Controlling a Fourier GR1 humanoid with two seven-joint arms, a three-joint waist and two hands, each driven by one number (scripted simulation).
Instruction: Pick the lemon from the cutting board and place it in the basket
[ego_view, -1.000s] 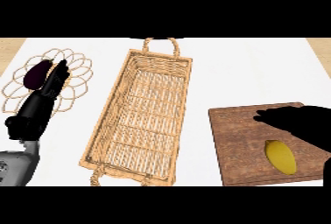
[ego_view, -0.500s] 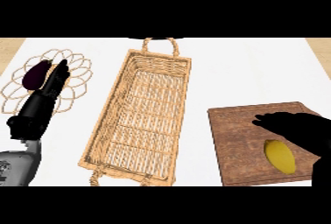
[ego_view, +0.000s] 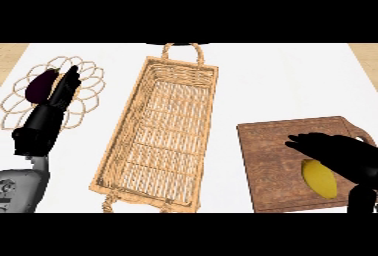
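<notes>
Right hand (ego_view: 341, 159) over lemon (ego_view: 322, 179), basket (ego_view: 162, 135) left

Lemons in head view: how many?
1. The lemon lies on the cutting board at lower right, partly covered by the right hand. Nothing shows in the basket.

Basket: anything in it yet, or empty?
Empty: only bare weave shows inside the basket; the lemon lies on the cutting board.

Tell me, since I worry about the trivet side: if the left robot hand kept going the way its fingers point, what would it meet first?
Probably the eggplant on the wire trivet. The left robot hand points up and away, its fingertips right beside the eggplant; height above it is unclear.
</notes>
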